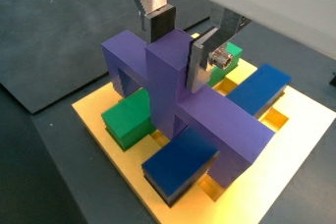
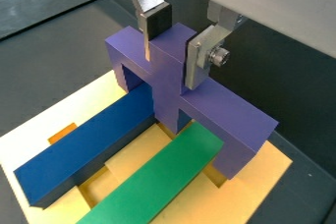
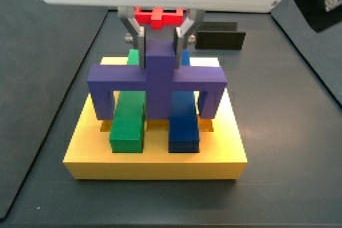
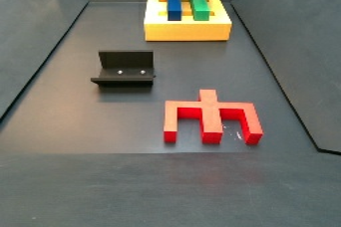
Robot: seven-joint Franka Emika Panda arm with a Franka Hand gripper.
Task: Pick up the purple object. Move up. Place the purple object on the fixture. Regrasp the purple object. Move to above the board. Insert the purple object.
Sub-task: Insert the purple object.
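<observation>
The purple object (image 3: 160,77) is held just above the yellow board (image 3: 154,162), its crossbar spanning the green bar (image 3: 128,122) and the blue bar (image 3: 185,127), its legs pointing down toward the board. My gripper (image 3: 162,42) hangs over it, fingers on either side of the raised central ridge, gripping it. Both wrist views show the purple object (image 1: 197,110) (image 2: 223,120) with the gripper (image 1: 180,56) (image 2: 176,53) closed on the ridge top; much of the far dark pad (image 1: 159,24) shows above the ridge. The fixture (image 4: 124,69) stands bare on the floor.
A red notched piece (image 4: 209,118) lies flat on the dark floor, to one side of the fixture and far from the board (image 4: 186,29). Raised walls edge the floor. In a side view the fixture (image 3: 221,37) sits behind the board.
</observation>
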